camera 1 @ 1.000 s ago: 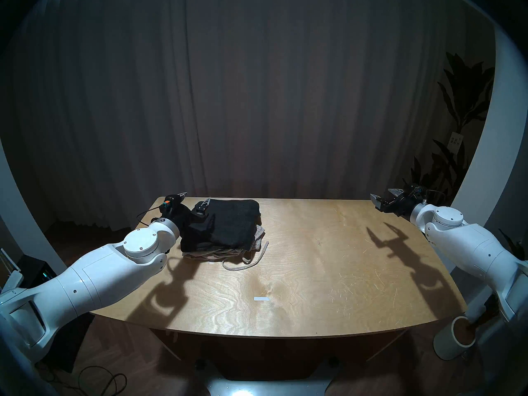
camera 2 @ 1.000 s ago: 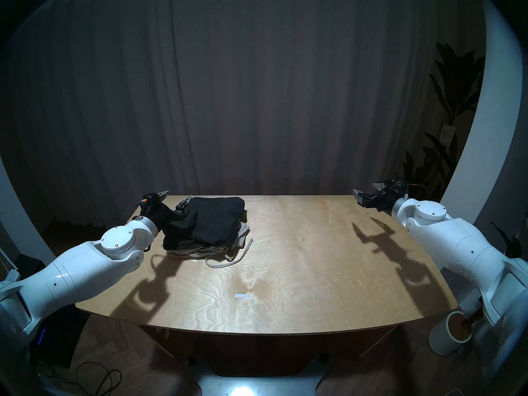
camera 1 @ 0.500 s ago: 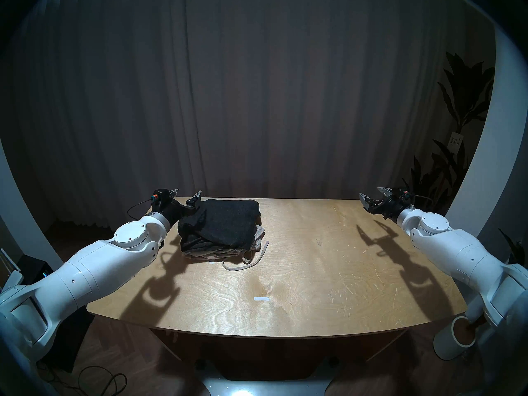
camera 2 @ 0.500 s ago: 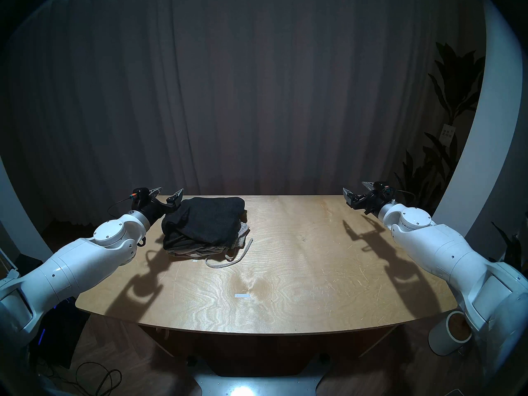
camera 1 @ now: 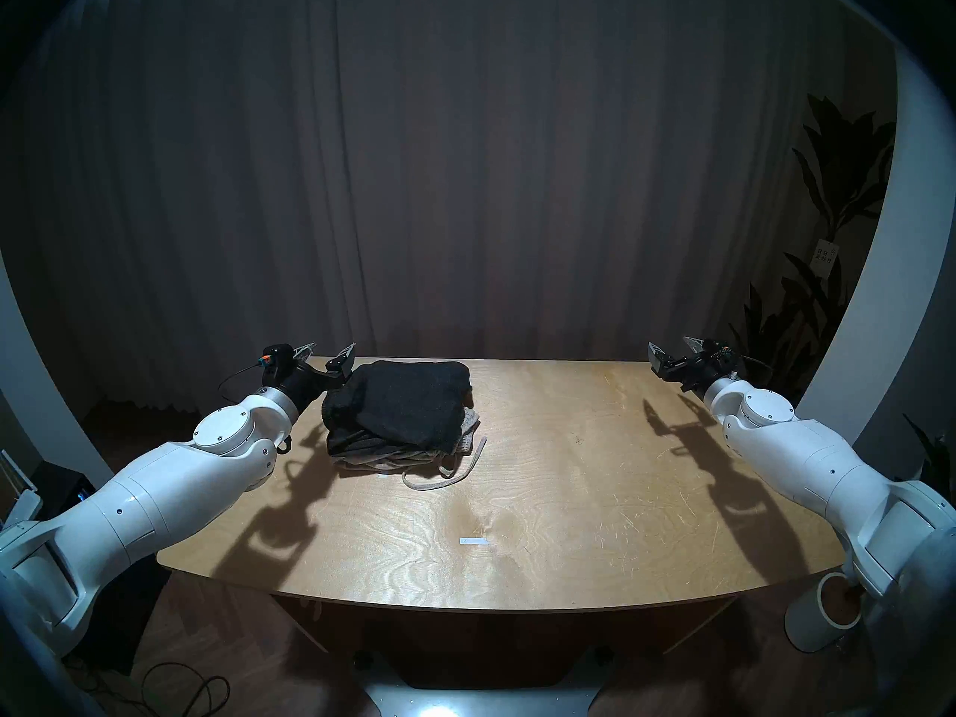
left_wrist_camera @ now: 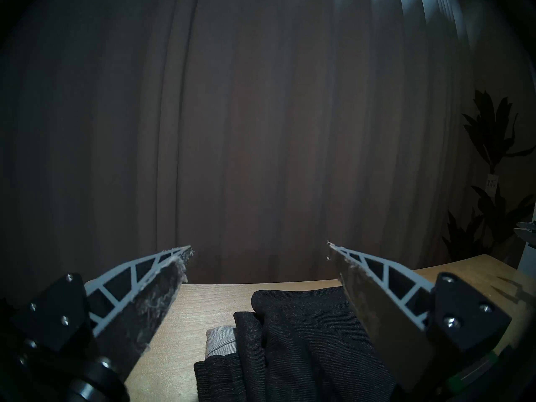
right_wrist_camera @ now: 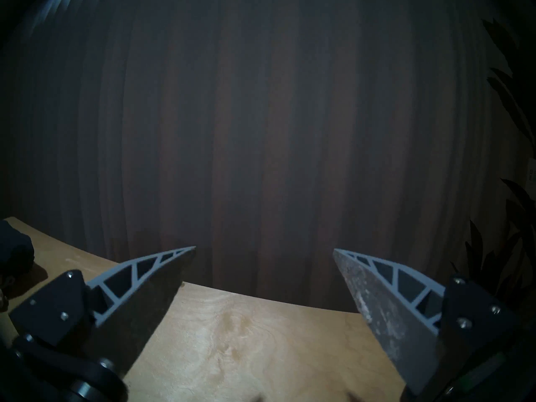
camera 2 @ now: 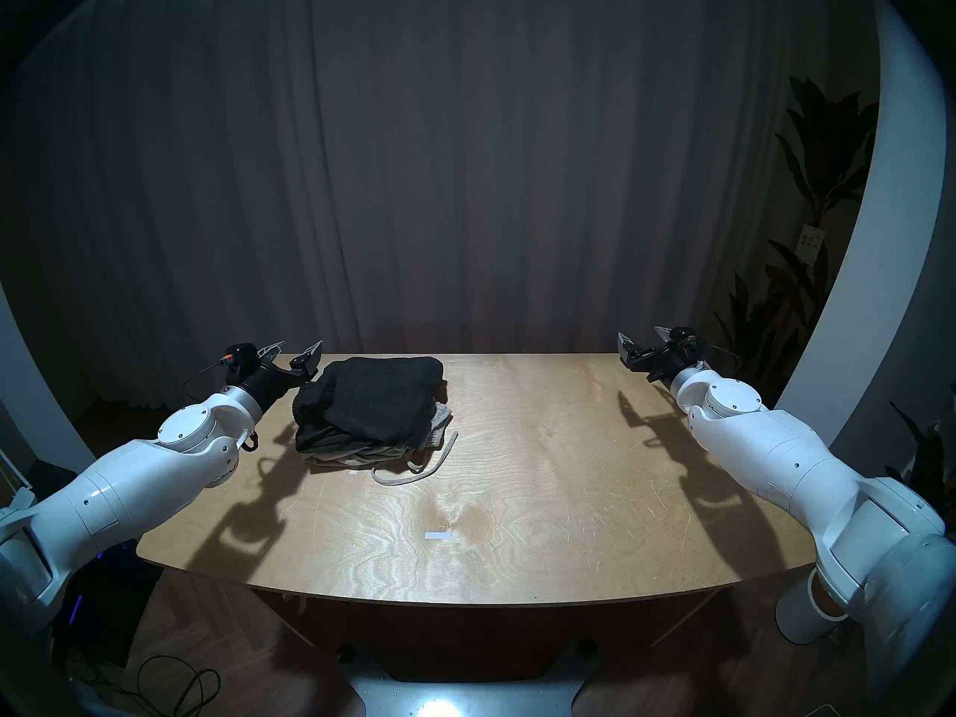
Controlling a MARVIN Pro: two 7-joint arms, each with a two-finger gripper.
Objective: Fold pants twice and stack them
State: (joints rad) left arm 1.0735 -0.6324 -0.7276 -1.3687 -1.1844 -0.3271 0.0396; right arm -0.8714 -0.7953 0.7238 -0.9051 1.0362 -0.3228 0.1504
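Bare pale plywood tabletop (camera 1: 543, 473) spreads right of the folded black knit pants (camera 1: 408, 405) stacked on folded grey knit pants (camera 1: 468, 431) far-left, where I hold both arms level, left gripper (camera 1: 329, 353) and right gripper (camera 1: 672, 349) spread empty, while my left wrist view shows the grey fold's (left_wrist_camera: 220, 342) left end.

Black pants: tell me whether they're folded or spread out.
Folded. The black pants sit as a compact bundle on the grey pants; both grippers are open and clear of them.
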